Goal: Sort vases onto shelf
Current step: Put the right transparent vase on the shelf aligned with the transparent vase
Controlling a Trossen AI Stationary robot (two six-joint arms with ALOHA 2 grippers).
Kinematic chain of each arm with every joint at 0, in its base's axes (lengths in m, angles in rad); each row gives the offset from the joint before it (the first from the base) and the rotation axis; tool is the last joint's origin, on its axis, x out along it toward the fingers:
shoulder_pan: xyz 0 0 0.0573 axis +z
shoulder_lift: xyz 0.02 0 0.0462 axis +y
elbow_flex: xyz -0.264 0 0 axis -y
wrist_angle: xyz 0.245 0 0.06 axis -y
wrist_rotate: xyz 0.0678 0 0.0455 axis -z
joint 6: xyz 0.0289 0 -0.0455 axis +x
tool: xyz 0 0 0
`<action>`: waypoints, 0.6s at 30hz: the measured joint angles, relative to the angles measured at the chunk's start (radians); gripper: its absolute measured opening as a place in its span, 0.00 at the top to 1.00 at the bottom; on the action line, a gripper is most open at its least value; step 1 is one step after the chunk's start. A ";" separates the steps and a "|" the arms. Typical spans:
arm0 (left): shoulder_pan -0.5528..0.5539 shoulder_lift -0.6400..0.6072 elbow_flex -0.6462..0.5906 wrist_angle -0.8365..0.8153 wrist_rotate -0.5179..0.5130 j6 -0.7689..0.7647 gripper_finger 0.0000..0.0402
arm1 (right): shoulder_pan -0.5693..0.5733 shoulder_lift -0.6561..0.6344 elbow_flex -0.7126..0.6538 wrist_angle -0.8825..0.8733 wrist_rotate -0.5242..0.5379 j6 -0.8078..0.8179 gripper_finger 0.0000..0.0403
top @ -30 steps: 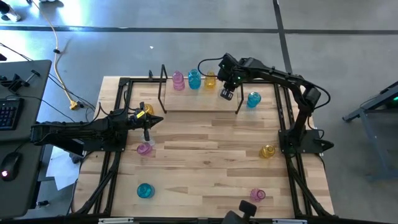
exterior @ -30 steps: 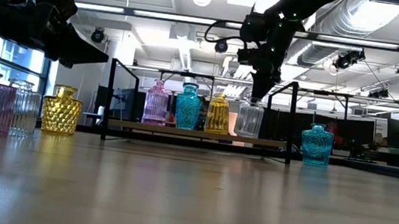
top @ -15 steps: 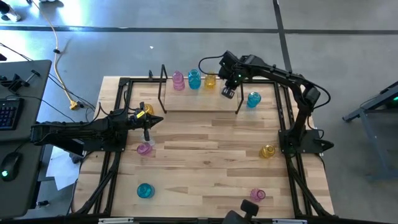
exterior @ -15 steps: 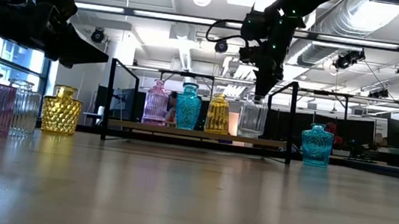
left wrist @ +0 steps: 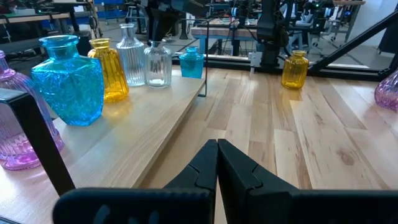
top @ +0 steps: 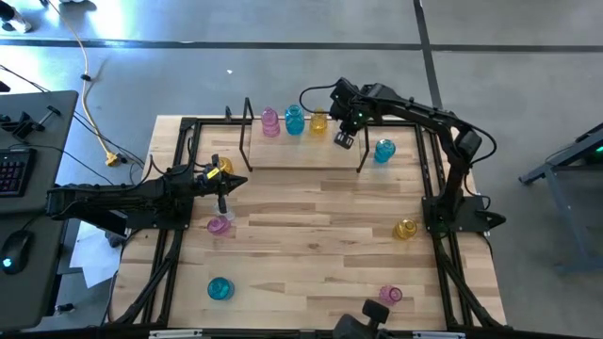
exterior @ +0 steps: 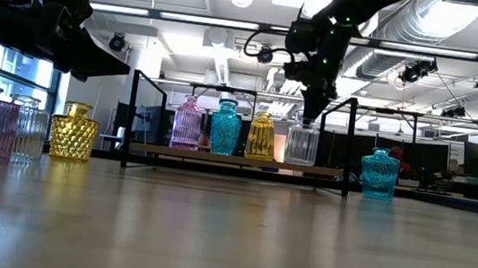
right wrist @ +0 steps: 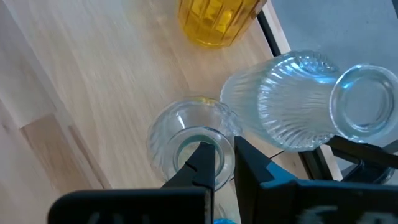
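The right end effector is drifting slightly leftward along the shelf, fingers nearly closed on the rim of the clear vase now standing beside the yellow vase. Placement appears complete; release follows. Left end effector, closed and empty, is waiting.

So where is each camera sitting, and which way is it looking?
High view: above the table, looking straight down; both arms show, and the shelf.
Low view: at tabletop height, looking level across at the shelf; the right gripper reaches down over the clear vase.
Left wrist view: on the left arm, looking past the left gripper, its fingers together, toward the shelf.
Right wrist view: on the right arm, looking down at the clear vase's mouth.
Shared: low and right wrist views both show that clear vase.
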 joint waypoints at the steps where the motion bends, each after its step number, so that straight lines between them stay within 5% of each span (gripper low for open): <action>1: 0.000 0.000 0.000 0.000 0.000 0.000 1.00 | 0.000 0.000 0.000 0.000 0.000 0.000 0.98; 18: 0.000 0.000 0.000 0.000 0.000 0.000 1.00 | 0.000 -0.001 -0.003 0.011 0.005 0.030 0.87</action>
